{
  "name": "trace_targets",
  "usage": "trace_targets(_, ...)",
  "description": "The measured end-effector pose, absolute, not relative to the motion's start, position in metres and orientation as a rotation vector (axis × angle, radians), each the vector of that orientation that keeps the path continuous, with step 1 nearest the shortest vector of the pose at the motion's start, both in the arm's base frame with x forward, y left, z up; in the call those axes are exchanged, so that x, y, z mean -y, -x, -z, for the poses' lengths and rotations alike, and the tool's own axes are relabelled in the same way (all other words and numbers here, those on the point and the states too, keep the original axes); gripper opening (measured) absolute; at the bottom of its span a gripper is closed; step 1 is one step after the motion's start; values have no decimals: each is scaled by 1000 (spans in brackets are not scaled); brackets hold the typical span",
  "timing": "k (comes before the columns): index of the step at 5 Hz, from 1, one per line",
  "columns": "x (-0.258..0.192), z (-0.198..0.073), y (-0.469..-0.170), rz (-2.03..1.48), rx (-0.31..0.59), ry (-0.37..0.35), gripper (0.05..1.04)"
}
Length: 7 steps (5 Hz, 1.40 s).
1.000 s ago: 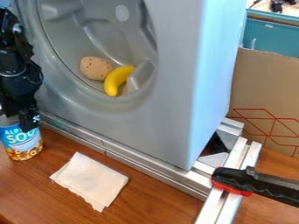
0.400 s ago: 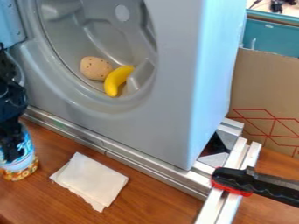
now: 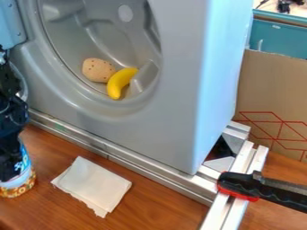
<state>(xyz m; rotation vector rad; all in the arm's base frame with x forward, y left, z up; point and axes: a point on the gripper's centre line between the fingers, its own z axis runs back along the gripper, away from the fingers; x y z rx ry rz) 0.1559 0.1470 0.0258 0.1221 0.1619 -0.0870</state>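
My gripper is at the left edge, low over the wooden table, shut on a blue-labelled soup can that is partly hidden by the black fingers and cut off by the view's edge. Inside the grey drum opening of the washer-like machine, a tan speckled potato-like object rests against a yellow banana. A folded white cloth lies on the table to the right of the can.
A metal rail runs along the machine's base. At the lower right, a black and red clamp grips the metal frame. Behind it stand a cardboard sheet and a teal container.
The gripper and the soup can have moved together down and slightly left, toward the near left part of the table. The banana, potato-like object and cloth have stayed put.
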Motion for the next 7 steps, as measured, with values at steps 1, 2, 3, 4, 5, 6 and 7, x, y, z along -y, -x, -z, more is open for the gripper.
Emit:
trace_targets(1, -133, -31, -138, 61, -186, -60, 1000)
trace_targets(2, -131, -37, -133, 50, -199, -11, 1000)
trace_targets(3, -134, -42, -145, 59, -155, -8, 1000)
trace_targets(4, -137, -46, -159, 76, -95, -6, 1000)
trace_targets(5, -130, -55, -170, 123, -46, 4, 1000)
trace_targets(6, -122, -74, -169, 150, -10, 5, 1000)
trace_targets(7, -112, -87, -167, 183, 37, 21, 1000)
